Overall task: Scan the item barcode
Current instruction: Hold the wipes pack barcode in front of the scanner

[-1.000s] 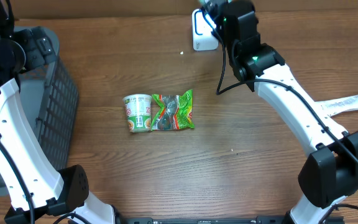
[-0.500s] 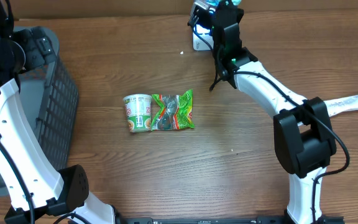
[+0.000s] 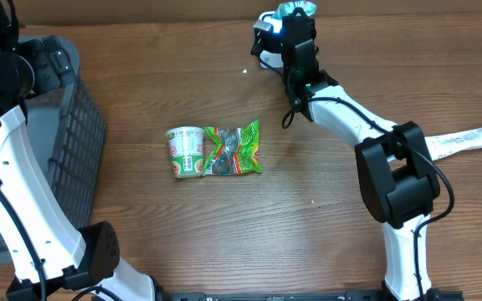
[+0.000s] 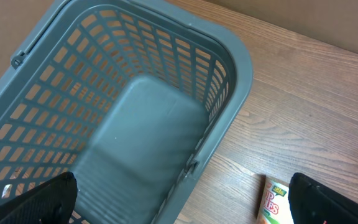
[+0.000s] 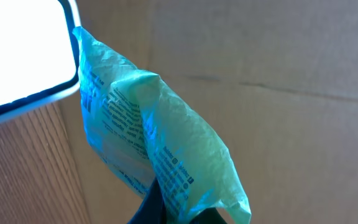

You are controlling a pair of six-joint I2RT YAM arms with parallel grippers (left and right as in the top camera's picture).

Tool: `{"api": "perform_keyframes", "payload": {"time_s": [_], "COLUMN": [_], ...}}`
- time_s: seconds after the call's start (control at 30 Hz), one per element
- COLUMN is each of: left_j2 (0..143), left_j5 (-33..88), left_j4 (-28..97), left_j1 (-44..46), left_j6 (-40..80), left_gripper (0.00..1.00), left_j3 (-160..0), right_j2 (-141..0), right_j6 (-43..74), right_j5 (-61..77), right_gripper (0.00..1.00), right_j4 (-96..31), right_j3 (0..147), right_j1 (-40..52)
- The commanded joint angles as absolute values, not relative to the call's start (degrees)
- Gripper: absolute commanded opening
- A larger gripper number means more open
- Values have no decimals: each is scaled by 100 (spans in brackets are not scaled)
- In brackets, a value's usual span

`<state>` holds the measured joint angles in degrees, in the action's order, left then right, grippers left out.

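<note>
Closed jaws are recorded at the right gripper (image 5: pixel 166 210), clamped on the lower end of a pale green crinkled film packet (image 5: pixel 154 137). It is held in the air at the far edge of the table (image 3: pixel 141 242), just beside a white flat-faced scanner (image 5: pixel 17 56). The left gripper (image 4: pixel 182 180) is spread wide and empty above a grey slatted plastic basket (image 4: pixel 241 62) at the left edge.

The packet is judged light, limp and slippery. It is best taken by a sealed edge, so that the printed face is left uncovered and flat.

Counted: one held packet; one bright green snack bag (image 3: pixel 237 149) and one green-and-white noodle cup (image 3: pixel 187 152), lying touching near the table's middle; one basket; one scanner; two grippers.
</note>
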<state>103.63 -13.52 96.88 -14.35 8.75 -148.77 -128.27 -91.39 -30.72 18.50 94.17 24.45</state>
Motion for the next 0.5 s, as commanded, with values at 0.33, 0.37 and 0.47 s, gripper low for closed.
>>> {"api": "perform_keyframes", "payload": {"time_s": [0.33,0.37,0.47], "left_j2": [10377,10377,10377], "left_j5": [-1347,-1347,-1347], "left_j4": [9679,9679,9679], "left_j1": [-1424,-1424,-1424], "left_j6": [790,790,790], "left_gripper": [100,100,100], "left_j3": [-14888,-14888,-14888], "right_j2": [-13157,-13187,-13235], "right_j6": [-9349,-9349,-9349], "right_j5": [-2775,-2775,-2755], "right_gripper": [4,4,4], "right_j4": [2436,2488,2508], "right_j3": [9522,9522,9522], "right_j1": [2469,2469,2469]}}
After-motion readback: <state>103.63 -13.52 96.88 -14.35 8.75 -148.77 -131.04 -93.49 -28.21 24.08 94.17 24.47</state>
